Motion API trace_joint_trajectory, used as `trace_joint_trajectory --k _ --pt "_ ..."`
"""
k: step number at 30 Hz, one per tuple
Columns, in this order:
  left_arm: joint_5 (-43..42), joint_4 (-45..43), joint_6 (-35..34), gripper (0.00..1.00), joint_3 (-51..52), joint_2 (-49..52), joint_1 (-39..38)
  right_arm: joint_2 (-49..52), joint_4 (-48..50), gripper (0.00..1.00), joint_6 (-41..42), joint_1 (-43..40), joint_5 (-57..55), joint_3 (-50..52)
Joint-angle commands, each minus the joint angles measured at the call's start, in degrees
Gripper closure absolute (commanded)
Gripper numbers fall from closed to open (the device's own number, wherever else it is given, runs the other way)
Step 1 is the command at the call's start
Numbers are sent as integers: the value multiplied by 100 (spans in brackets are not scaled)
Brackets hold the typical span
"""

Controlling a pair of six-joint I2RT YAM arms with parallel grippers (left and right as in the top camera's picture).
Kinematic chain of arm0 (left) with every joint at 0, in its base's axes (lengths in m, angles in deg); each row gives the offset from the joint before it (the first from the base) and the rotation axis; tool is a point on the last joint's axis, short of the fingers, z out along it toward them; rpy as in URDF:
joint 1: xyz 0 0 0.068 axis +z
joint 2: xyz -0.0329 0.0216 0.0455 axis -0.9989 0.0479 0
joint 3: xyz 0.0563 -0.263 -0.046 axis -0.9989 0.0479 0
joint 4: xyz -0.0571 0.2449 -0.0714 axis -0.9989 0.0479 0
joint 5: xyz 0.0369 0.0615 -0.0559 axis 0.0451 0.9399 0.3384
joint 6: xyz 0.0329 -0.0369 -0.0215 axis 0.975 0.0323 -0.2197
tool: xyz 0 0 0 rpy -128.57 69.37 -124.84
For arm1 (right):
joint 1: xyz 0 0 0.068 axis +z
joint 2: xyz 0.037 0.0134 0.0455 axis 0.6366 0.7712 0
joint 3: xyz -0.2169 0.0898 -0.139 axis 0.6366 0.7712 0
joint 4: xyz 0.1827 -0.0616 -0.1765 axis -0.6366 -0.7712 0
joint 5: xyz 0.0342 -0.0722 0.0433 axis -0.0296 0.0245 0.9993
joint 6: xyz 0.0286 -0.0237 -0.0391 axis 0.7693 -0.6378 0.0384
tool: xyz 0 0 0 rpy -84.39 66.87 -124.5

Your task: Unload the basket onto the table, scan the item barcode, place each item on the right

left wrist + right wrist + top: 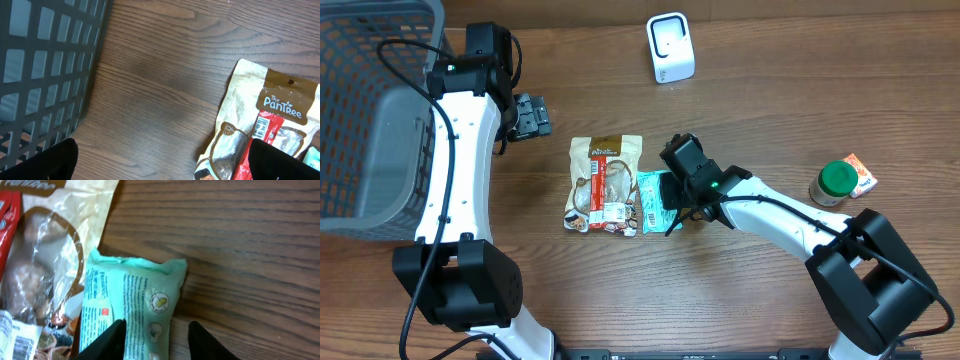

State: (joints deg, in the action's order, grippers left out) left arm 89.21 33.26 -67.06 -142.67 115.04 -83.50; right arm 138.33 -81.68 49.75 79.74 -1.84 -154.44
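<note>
Wood table, white barcode scanner at the far edge. Teal snack packet lies flat, touching the PanTree pouch. Right gripper angles down low, fingers straddling the packet's end, probably to lift it; can't tell if they pinch. Left gripper spread wide, empty, near the grey basket.

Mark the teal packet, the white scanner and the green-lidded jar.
teal packet (132, 300), right wrist view, middle of its printed face.
white scanner (670, 48), overhead view, centre of its front face.
green-lidded jar (837, 178), overhead view, on the green lid.
</note>
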Motion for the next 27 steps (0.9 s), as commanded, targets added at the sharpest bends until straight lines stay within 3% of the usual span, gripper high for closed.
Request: trace_joint_trajectory --k 1,22,27 --pt "81 -4 2 0 -87 -11 -39 -4 66 63 13 2 -203 39" --pt "81 -4 0 0 -87 -11 -39 -4 9 64 31 7 33 42" --pt "-415 -24 -61 1 -87 -11 -39 -4 -2 64 184 7 33 42"
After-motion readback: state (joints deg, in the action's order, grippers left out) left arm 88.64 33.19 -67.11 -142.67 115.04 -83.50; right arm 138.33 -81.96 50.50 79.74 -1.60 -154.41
